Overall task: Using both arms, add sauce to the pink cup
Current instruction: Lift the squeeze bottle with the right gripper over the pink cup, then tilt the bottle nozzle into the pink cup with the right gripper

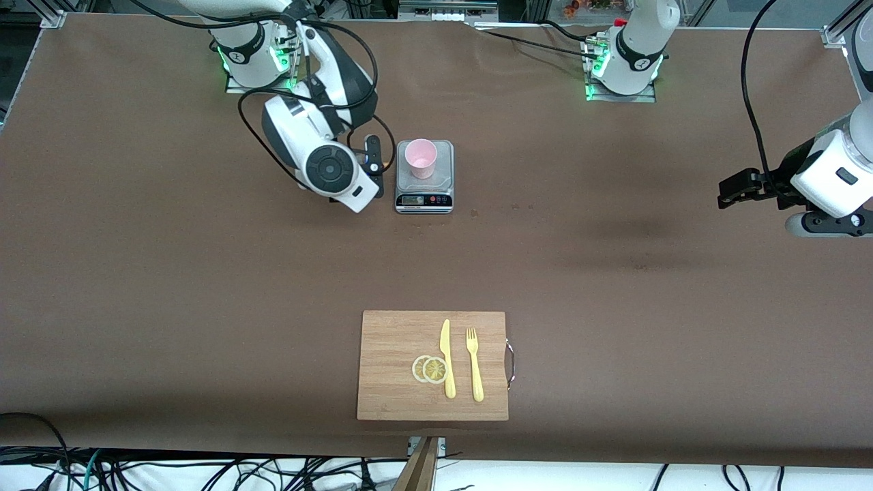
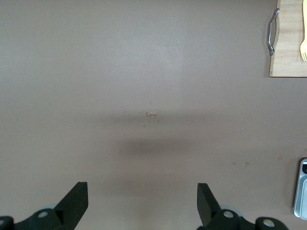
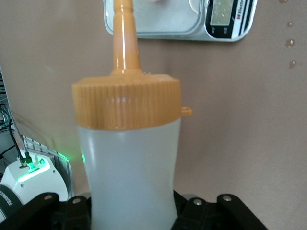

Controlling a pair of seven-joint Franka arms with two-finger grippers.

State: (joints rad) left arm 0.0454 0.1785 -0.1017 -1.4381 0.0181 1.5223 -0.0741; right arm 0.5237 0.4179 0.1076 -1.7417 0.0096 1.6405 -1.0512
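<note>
While the right gripper [image 3: 132, 211] clamps the sauce bottle [image 3: 129, 158] beside the kitchen scale [image 1: 424, 176], the pink cup [image 1: 421, 158] stands on that scale; the left gripper [image 2: 141, 203] waits wide over bare counter [image 1: 614, 273].

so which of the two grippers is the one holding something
The right gripper, beside the scale: it is shut on the sauce bottle. The left gripper is open with nothing between its fingers.
</note>
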